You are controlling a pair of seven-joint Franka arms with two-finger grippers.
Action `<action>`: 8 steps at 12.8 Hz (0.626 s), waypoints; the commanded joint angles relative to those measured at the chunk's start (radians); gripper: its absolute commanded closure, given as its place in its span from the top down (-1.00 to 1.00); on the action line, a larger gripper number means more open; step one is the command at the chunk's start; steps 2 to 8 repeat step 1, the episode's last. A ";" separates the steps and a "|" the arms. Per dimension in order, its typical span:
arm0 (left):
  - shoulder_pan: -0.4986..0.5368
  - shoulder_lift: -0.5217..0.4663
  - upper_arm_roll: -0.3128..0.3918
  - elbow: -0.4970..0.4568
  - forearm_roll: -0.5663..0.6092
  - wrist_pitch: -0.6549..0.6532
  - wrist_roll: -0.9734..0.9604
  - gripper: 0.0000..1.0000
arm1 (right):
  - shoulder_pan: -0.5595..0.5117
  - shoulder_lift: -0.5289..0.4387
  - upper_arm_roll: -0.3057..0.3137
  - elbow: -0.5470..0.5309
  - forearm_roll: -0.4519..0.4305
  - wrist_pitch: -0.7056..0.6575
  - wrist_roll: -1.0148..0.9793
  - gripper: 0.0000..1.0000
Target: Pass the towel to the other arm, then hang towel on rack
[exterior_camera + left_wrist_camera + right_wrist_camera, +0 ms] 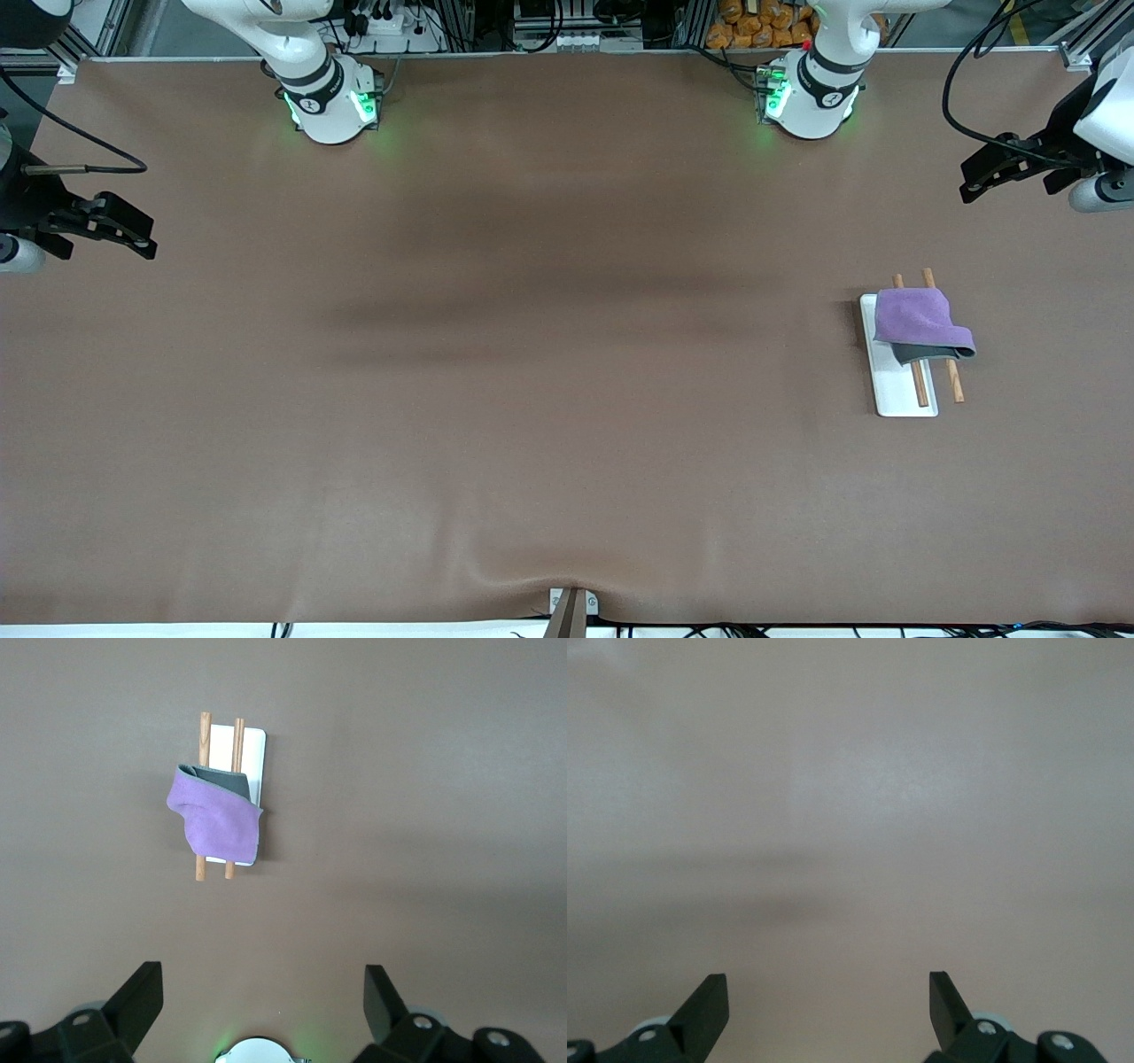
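In the front view, the purple towel (pixel 920 321) drapes over the rack (pixel 902 387) toward the left arm's end of the tabletop (pixel 532 399); the left claw (pixel 982 180) and right claw (pixel 131 237) wait above opposite ends. The left wrist view shows that claw spread open and empty, towel on the rods. The right wrist view shows its claw open over bare tabletop.

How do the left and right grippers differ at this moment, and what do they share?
The left gripper hangs at the left arm's end of the table, the end where the rack stands; the right gripper hangs at the right arm's end. The left wrist view shows the purple towel draped over the rack's rods; the right wrist view shows only bare table. Both are open and hold nothing.
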State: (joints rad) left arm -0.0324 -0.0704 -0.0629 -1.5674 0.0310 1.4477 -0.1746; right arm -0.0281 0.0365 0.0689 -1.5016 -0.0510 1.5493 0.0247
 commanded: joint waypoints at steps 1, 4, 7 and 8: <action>-0.014 -0.019 0.012 -0.010 0.007 0.010 0.014 1.00 | -0.012 0.016 0.008 0.032 -0.006 -0.018 -0.011 1.00; -0.014 -0.019 0.012 -0.010 0.007 0.010 0.014 1.00 | -0.012 0.016 0.008 0.032 -0.006 -0.018 -0.011 1.00; -0.014 -0.019 0.012 -0.010 0.007 0.010 0.014 1.00 | -0.012 0.016 0.008 0.032 -0.006 -0.018 -0.011 1.00; -0.014 -0.019 0.012 -0.010 0.007 0.010 0.014 1.00 | -0.012 0.016 0.008 0.032 -0.006 -0.018 -0.011 1.00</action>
